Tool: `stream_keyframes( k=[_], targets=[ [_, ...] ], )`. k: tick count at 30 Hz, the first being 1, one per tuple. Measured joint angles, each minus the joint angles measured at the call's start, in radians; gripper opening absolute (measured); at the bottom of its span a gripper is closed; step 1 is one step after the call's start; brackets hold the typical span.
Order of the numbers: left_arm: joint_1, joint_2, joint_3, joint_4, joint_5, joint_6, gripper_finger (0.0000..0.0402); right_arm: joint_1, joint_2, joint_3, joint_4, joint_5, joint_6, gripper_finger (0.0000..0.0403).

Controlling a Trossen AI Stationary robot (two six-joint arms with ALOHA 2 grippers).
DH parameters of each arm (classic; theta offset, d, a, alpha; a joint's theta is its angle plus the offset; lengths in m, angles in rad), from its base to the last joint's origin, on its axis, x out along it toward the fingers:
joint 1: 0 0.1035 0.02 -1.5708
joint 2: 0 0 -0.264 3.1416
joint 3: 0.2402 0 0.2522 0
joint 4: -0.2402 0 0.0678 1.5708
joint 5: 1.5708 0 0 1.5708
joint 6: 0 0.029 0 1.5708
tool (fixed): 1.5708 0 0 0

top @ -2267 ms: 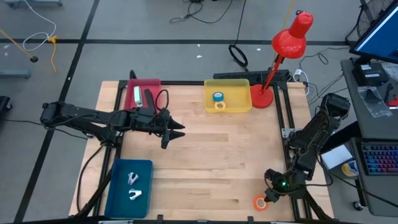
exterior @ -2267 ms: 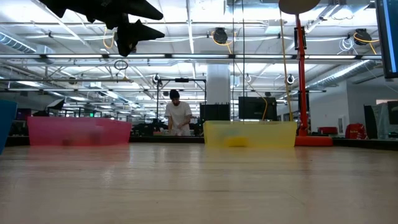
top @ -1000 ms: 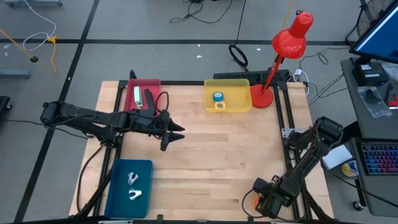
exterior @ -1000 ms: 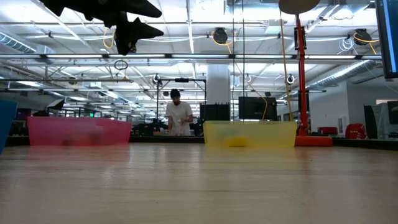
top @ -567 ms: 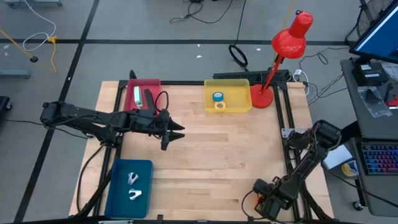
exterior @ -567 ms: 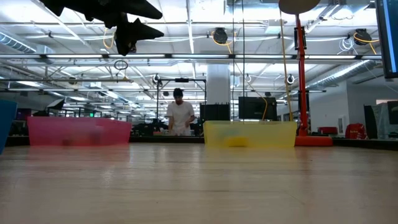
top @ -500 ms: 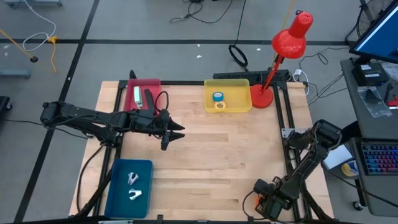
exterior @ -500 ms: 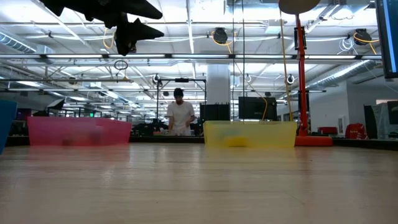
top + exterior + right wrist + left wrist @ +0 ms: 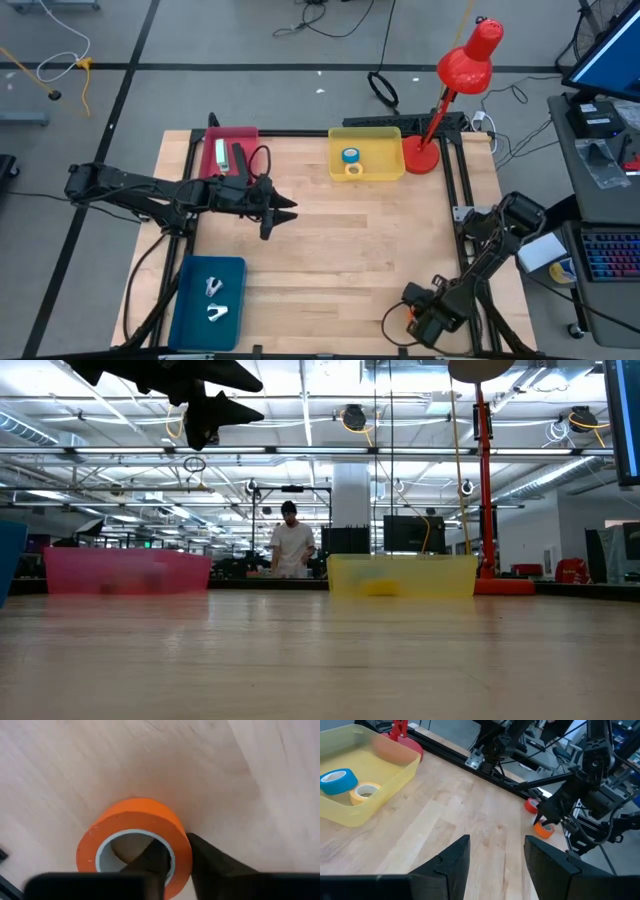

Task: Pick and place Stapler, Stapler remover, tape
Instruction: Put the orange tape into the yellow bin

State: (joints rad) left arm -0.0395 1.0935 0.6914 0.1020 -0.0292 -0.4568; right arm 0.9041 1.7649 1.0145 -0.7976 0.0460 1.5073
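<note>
We had the right gripper (image 9: 172, 865) down at the near right corner of the table (image 9: 330, 250), its fingers pinching the wall of the orange tape roll (image 9: 134, 845), one finger inside the ring and one outside. The roll looked to be resting on the wood, so we judged the grasp made but the lift not yet begun. A second, red roll (image 9: 530, 805) lay just beside it near the table edge.

The left gripper (image 9: 495, 862) hung open above the middle of the table, holding nothing, waiting.

To do this step well, we thought the pinch should be firm before rising, since only a thin wall of tape sat between the fingers and the roll could swing or slip. A straight lift would clear the red roll. The yellow tray (image 9: 365, 155) at the far side already held a blue roll (image 9: 350, 156) and a yellow roll (image 9: 353, 170), so it seemed the likely destination; the carry there crosses the open table, well apart from the left arm.
</note>
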Motion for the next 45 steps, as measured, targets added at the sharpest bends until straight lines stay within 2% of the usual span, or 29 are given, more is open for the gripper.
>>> stream_keyframes(
  k=[2,7,13,17,23,30,35,40,45],
  targets=[
    [0.000,0.000,0.000,0.000,-0.008,-0.002,0.0186,-0.021,0.000,0.000,-0.005,-0.007,-0.075,0.0031],
    [0.000,0.000,0.000,0.000,-0.025,-0.019,0.0186,-0.085,-0.007,0.000,-0.040,0.021,-0.267,0.0032],
    [0.000,0.000,0.000,0.000,-0.027,-0.024,0.0186,-0.191,-0.094,-0.008,-0.153,0.297,-0.472,0.0032],
    [0.000,0.000,0.000,0.005,-0.064,-0.024,0.0186,-0.316,-0.208,-0.004,-0.164,0.443,-0.644,0.0032],
    [0.000,0.000,0.000,0.006,-0.088,-0.027,0.0186,-0.580,-0.385,-0.004,0.026,0.591,-0.881,0.0032],
    [0.000,0.000,0.000,0.006,-0.087,-0.020,0.0186,-0.914,-0.485,-0.003,0.369,0.740,-1.011,0.0032],
    [0.000,0.000,0.000,0.007,-0.101,0.003,0.0186,-1.126,-0.450,-0.001,0.576,0.739,-1.083,0.0032],
    [0.003,0.000,0.000,0.007,-0.164,0.005,0.0186,-1.285,-0.356,-0.001,0.598,0.675,-1.067,0.0032],
    [0.009,0.000,0.000,0.008,-0.183,0.007,0.0186,-1.383,-0.243,-0.001,0.599,0.611,-1.052,0.0032]
  ],
)
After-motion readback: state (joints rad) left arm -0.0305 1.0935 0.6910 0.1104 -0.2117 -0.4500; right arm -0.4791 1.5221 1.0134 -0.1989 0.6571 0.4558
